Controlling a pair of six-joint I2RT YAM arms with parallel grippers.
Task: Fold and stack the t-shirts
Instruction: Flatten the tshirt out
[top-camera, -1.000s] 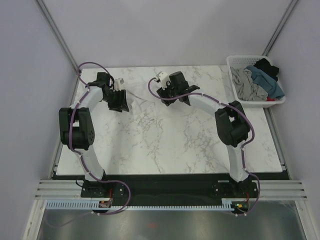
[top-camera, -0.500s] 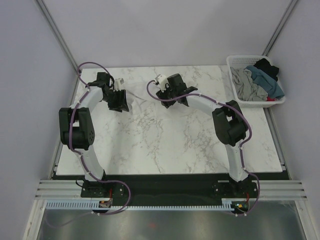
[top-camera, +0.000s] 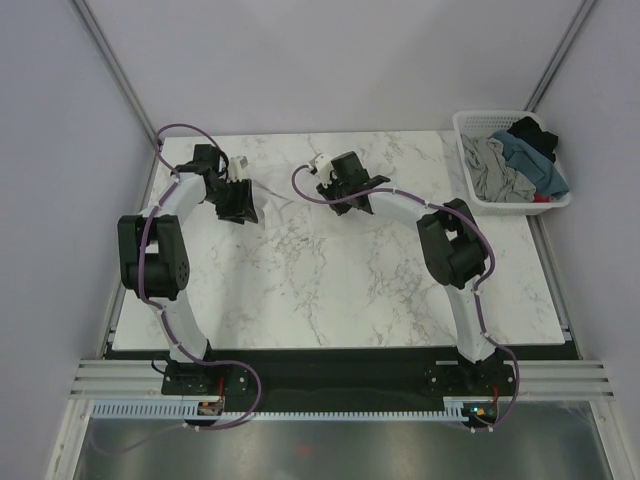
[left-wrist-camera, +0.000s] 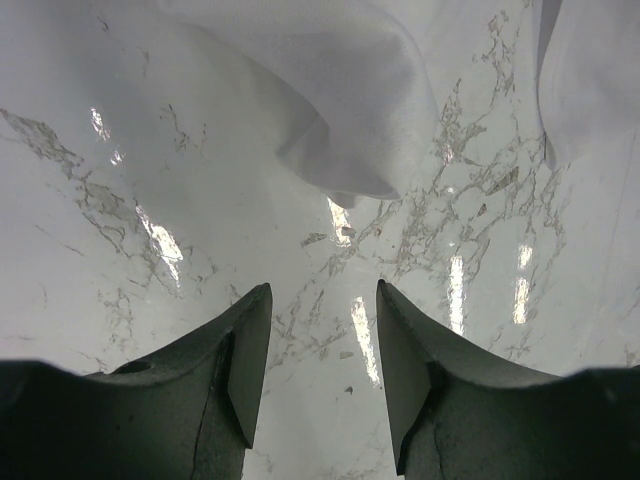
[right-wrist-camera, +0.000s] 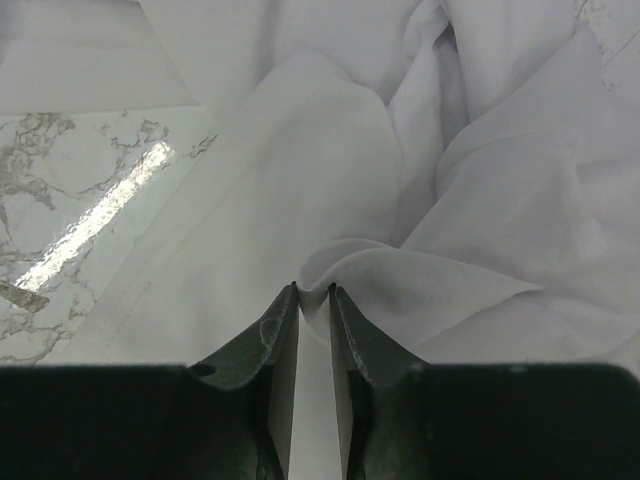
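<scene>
— Looking into the white lattice basket (top-camera: 490, 113) by the far right corner of the marble table (top-camera: 330, 280), we find a grey shirt (top-camera: 492, 168), a teal-blue shirt (top-camera: 535, 165) and a black shirt (top-camera: 532, 132) heaped together. A scrap of red at the near rim we cannot identify.

— And the white t-shirt (right-wrist-camera: 330, 150)? From above we can barely tell it from the marble.

— The wrist views help us. It lies crumpled on the tabletop, and our right gripper (right-wrist-camera: 313, 290) has its fingers drawn nearly together, pinching a raised fold.

— Our left gripper (left-wrist-camera: 323, 290) stands about half open, holding nothing, the cloth just ahead; its edges run out of view.
</scene>
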